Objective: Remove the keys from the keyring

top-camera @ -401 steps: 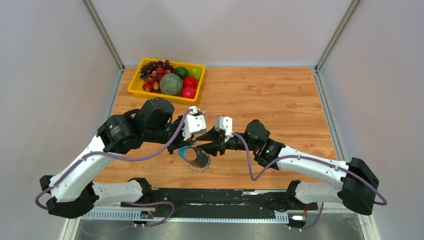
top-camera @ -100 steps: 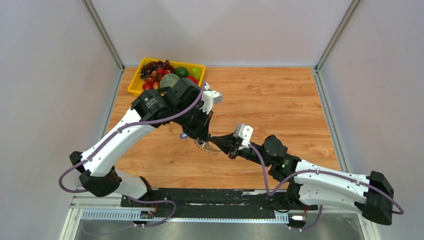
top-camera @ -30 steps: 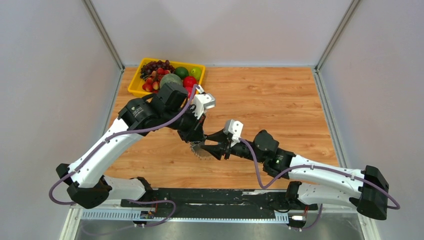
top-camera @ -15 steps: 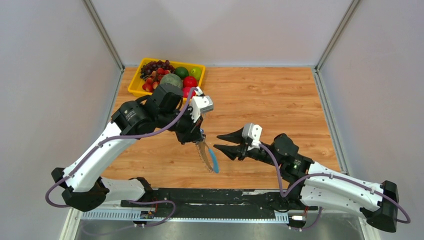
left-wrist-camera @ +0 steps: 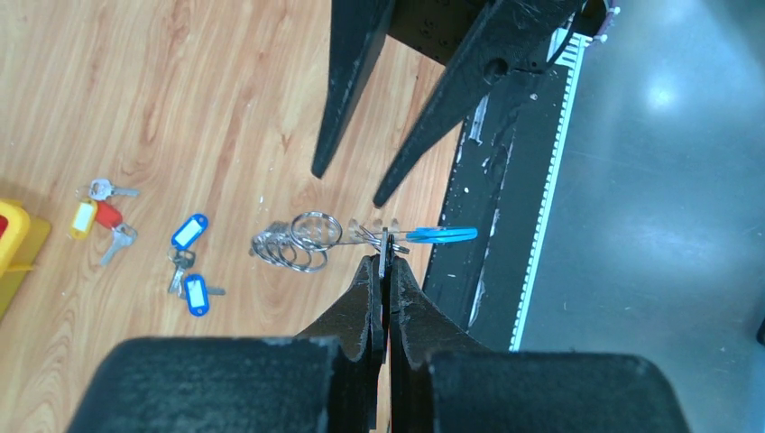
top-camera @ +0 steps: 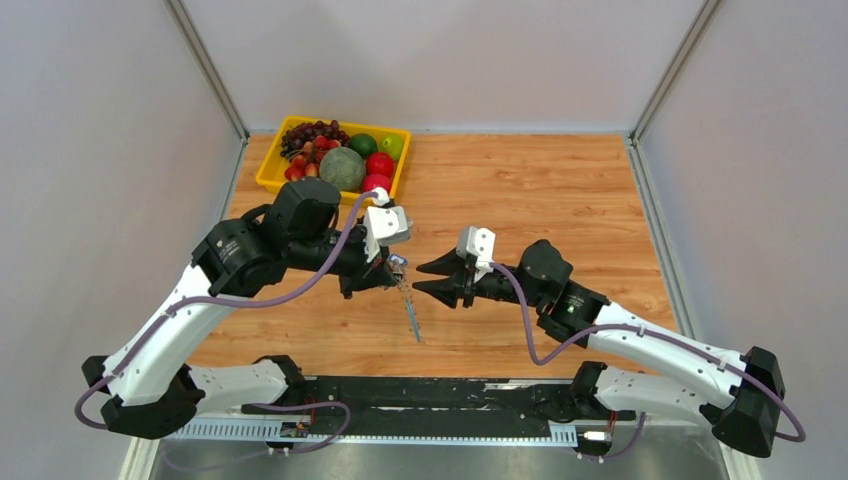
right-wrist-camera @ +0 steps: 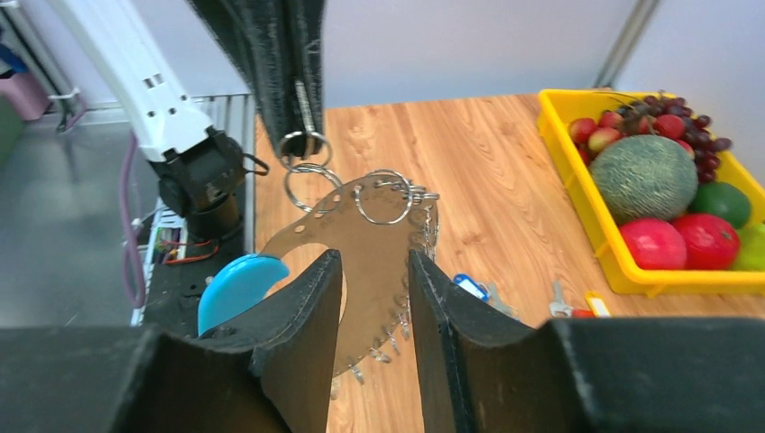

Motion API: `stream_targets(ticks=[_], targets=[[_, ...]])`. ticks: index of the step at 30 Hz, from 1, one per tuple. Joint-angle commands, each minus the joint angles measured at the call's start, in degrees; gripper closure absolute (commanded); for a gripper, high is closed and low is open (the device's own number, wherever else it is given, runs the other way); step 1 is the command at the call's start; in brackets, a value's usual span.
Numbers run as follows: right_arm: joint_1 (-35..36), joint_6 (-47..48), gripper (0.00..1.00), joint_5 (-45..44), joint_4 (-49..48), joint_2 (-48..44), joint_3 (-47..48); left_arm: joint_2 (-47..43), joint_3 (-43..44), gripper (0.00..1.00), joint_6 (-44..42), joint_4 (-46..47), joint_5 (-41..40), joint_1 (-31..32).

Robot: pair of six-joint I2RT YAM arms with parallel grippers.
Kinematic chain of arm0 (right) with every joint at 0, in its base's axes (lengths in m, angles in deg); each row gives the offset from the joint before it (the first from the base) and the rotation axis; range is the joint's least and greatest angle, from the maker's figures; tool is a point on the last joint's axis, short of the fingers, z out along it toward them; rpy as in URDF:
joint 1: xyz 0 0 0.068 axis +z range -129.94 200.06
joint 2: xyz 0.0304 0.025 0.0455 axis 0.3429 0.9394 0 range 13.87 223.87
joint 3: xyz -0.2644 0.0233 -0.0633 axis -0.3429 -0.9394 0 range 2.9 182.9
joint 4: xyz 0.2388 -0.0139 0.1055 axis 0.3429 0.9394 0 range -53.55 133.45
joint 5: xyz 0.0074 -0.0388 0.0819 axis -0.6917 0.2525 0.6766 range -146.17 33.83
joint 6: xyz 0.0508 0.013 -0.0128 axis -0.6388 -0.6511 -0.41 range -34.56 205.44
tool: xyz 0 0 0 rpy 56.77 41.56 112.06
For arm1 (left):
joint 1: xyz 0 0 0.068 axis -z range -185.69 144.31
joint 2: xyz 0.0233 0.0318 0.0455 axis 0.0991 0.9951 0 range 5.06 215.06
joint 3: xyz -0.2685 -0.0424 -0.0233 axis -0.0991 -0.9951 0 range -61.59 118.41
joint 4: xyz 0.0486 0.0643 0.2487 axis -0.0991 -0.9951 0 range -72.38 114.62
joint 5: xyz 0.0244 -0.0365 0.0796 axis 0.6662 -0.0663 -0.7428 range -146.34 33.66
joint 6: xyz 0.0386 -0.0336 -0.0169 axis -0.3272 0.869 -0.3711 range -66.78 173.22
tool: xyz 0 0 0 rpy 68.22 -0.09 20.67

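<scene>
Your right gripper swings back beside the keyring, jaws partly open and empty. Your left gripper clamps its top. With some keys already loose, you look set for another pull.

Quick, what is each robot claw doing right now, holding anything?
Left gripper: jaws closed, holding the keyring.
Right gripper: jaws partly open, holding nothing.

Readable text: none for you to record. Item: blue oblong plastic key tags, lying on the wooden tabletop just behind the left pincer's fingertips; their white label windows are too small for you to read.
</scene>
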Motion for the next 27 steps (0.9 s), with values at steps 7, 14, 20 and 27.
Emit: stream_targets(ticks=[7,14,20,27], targets=[[-0.10,0.34,0.61,9.47,-5.33,1.52,3.26,-0.31,0.45,1.00,-3.92,3.32,3.01,0.67],[-0.13,-0.09,0.61,10.08,-6.63,2.43,3.83,0.33,0.34,1.00,-3.93,3.72,3.67,1.55],[-0.13,-0.36,0.60,11.94,-7.66,3.65,4.39,0.65,0.35,1.00,-4.11,3.94,3.66,1.78],[-0.09,-0.57,0.59,14.38,-8.67,5.04,4.68,0.82,0.38,1.00,-3.88,4.63,4.26,2.22]])
